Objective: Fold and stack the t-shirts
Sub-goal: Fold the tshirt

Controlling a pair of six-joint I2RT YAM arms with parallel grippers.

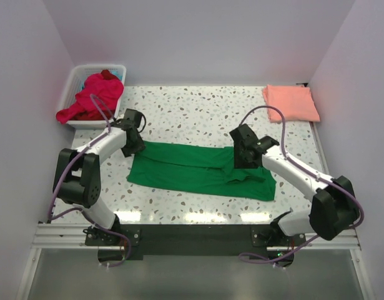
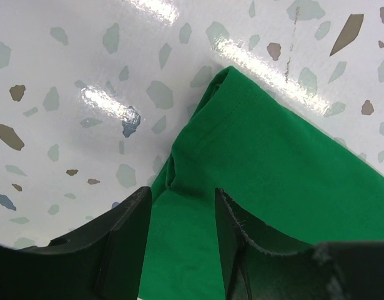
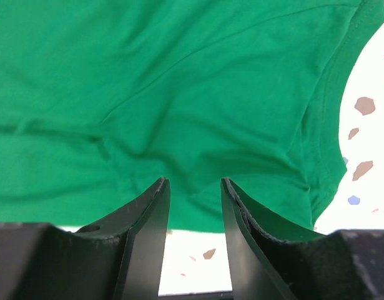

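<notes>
Green t-shirt (image 1: 192,170), speckled table (image 1: 198,106), lilac walls (image 1: 198,37)

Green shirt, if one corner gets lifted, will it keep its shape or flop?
Likely floppy: the green shirt lies flat with soft creases and bunches near its right end, so the rest would probably drape. It looks thin, so it is probably light for its size. Pushed, it may wrinkle or slide, as the table looks glossy.
</notes>
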